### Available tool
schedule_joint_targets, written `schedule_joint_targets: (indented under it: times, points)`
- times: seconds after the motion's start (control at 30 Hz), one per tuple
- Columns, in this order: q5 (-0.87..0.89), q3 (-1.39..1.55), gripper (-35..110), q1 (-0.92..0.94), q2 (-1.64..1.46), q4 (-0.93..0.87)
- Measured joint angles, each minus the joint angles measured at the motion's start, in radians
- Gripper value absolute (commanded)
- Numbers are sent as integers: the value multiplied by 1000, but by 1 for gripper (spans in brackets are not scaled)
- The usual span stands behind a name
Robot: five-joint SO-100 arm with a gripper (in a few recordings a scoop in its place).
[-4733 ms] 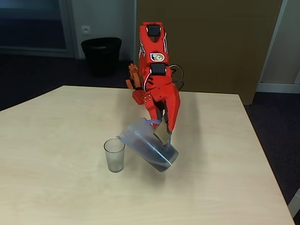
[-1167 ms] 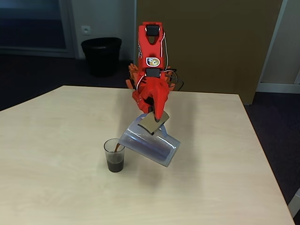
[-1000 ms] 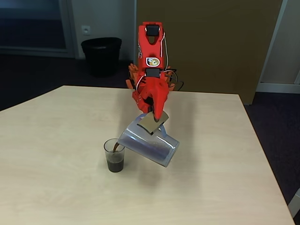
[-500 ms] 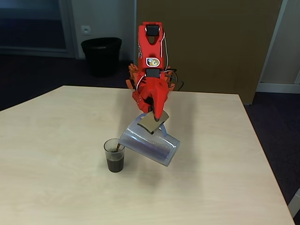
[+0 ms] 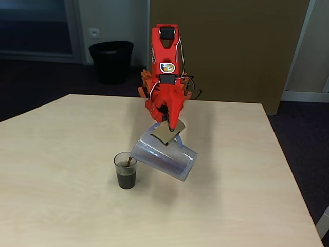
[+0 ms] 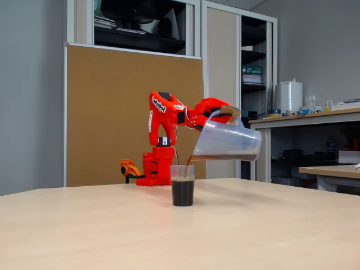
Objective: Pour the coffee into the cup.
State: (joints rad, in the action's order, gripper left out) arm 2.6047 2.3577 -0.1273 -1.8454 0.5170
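Red arm tips a jug over the cup on the counter.

The pale wood counter carries everything. The red arm reaches forward, and its claw is closed on the flat handle of the translucent jug, which hangs tilted with its spout just above the cup. The coffee fills most of the cup, and a thin dark stream joins spout and cup.

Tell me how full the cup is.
About two-thirds full: coffee fills most of the cup, with the tipped jug pouring more in.
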Motion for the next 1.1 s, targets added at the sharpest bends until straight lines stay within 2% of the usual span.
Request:
schedule_joint_targets:
  times: [0.17, 0.57, 1.1]
  points:
    - [-18, 3, 0, -2, 0, -2]
    - [-305, -28, 0, -6, 0, -189]
    - [-468, -291, 0, -81, 112, -391]
